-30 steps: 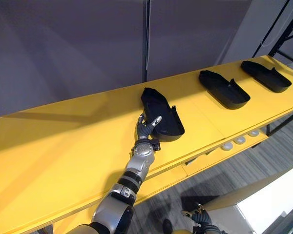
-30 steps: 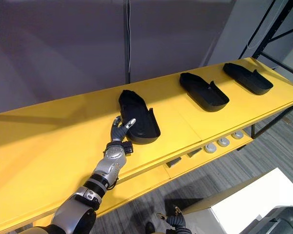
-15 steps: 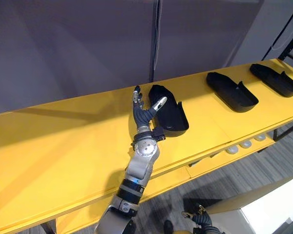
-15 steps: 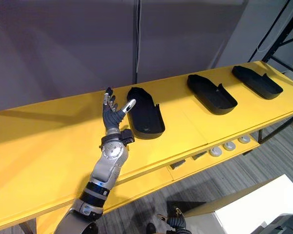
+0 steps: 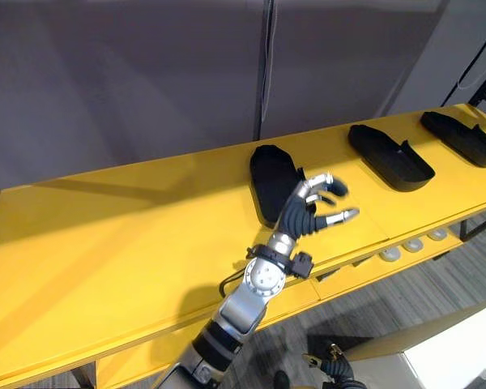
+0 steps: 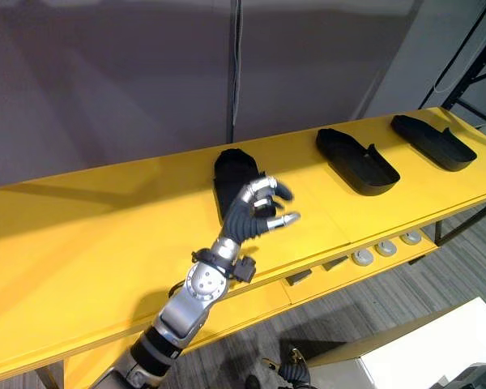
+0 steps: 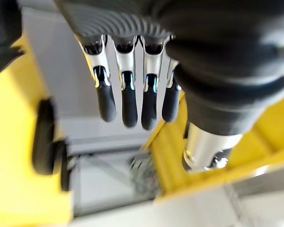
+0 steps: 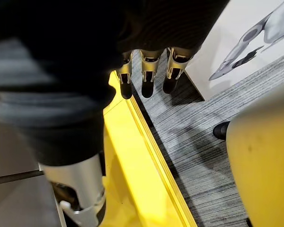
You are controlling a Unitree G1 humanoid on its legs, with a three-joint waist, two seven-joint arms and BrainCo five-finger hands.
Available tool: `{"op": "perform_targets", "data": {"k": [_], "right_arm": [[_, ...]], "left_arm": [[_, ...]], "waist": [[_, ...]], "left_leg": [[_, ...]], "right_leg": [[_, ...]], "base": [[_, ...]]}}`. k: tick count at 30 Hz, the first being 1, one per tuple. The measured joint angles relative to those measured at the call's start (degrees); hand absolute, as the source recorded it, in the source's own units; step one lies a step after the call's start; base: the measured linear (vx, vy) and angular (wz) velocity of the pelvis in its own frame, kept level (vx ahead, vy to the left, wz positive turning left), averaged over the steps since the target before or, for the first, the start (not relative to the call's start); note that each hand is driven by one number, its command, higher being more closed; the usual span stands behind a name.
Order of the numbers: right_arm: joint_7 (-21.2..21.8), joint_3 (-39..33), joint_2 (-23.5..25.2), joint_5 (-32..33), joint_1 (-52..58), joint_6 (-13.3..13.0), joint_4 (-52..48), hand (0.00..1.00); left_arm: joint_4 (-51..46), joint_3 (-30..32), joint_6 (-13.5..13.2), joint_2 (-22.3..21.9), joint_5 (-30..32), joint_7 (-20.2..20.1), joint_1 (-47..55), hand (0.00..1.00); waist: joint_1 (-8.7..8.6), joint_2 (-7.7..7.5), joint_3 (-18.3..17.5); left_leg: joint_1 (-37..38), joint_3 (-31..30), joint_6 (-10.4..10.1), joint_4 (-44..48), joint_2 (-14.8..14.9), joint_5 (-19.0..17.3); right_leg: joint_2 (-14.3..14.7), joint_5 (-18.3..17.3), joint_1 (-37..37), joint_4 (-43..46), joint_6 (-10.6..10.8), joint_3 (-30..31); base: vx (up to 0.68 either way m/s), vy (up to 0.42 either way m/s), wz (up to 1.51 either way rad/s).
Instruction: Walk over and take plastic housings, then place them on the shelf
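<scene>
Gleaming yellow shelf [image 5: 105, 235] against grey wall [image 5: 130, 73]

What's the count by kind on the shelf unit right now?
Black plastic housings on the yellow shelf: 3
Small pale round parts below the shelf's front edge: 3
Total: 6
</scene>
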Motion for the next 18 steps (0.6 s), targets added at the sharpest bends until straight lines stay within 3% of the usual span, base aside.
{"op": "perform_targets", "data": {"k": [5, 7, 13, 18], "right_arm": [[1.4, 0.05, -1.0, -0.29, -1.76, 0.0, 2.52, 0.0], [1.56, 0.1, -1.02, -0.3, -2.06, 0.0, 2.77, 0.0], [1.6, 1.3, -1.39, -0.41, -3.11, 0.01, 3.29, 0.0], [1.31, 1.28, -1.38, -0.49, -3.54, 0.01, 3.29, 0.0]], "left_arm": [[5.49, -3.95, -0.14, 3.54, 2.73, -5.97, 1.13, 1.0], [6.88, -4.38, -0.19, 3.69, 3.41, -6.4, 1.21, 1.0], [12.34, -4.18, -0.12, 4.35, 7.22, -5.77, 1.2, 1.0], [16.54, -1.15, 0.47, 3.65, 10.09, -1.13, 0.99, 1.0]], "waist": [[-0.48, 0.87, -0.52], [-0.8, 0.89, -0.5], [-1.9, 1.01, -0.26], [-2.12, 1.05, 0.6]], "left_leg": [[0.01, -0.04, 0.01, -0.01, -0.03, 0.01], [-0.02, -0.03, 0.01, 0.0, -0.07, 0.01], [-0.12, 0.44, 0.0, 0.01, -0.12, -0.01], [-0.12, 0.67, -0.01, 0.01, -0.08, -0.02]], "right_leg": [[0.02, 0.03, -0.06, -0.01, -0.04, 0.02], [0.01, 0.05, -0.13, -0.04, -0.07, 0.06], [0.03, 0.09, -0.92, -0.11, -0.11, 0.38], [0.14, 0.24, -1.06, -0.24, -0.29, 0.88]], "base": [[0.0, 0.0, 0.0], [0.0, 0.0, 0.0], [0.0, 0.0, -0.04], [-0.01, -0.001, -0.02]]}}
